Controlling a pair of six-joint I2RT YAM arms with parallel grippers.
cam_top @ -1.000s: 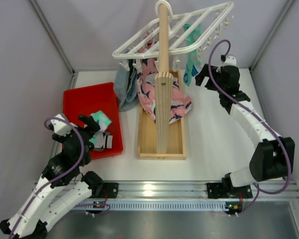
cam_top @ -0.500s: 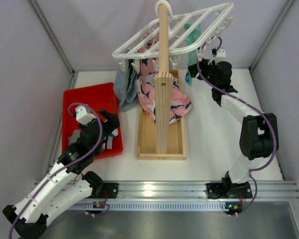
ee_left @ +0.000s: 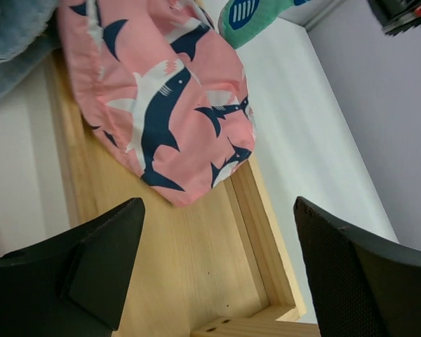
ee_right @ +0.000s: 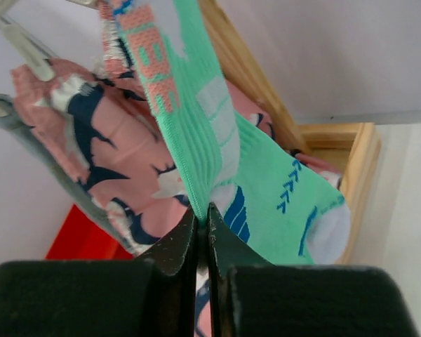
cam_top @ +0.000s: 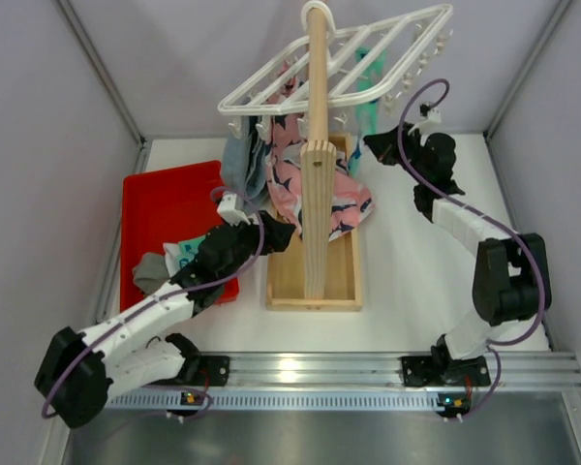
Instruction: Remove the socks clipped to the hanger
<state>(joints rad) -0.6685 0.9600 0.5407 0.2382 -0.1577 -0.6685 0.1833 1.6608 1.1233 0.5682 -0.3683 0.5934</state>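
The white grid hanger [cam_top: 341, 56] hangs on the wooden post. A teal-green sock [ee_right: 221, 144] hangs clipped from its right side, and it also shows in the top view as the teal sock [cam_top: 367, 114]. My right gripper [ee_right: 204, 213] is shut on the lower edge of this sock, just below the hanger's right side, right gripper [cam_top: 375, 141]. My left gripper [ee_left: 217, 270] stands open with nothing between its fingers, over the wooden box base near the pink cloth's lower tip, left gripper [cam_top: 277, 232]. A grey sock [cam_top: 151, 270] and a teal one [cam_top: 180, 256] lie in the red bin.
A red bin [cam_top: 167, 201] sits at the left. The tall wooden post [cam_top: 318, 126] rises from its box base [cam_top: 287, 283]. A pink shark-print cloth [ee_left: 154, 105] and a blue-grey cloth [cam_top: 242, 163] hang from the hanger's left side. Grey walls enclose the table.
My left arm swung right from the red bin to the wooden base. My right gripper moved in onto the teal sock and shut on it.
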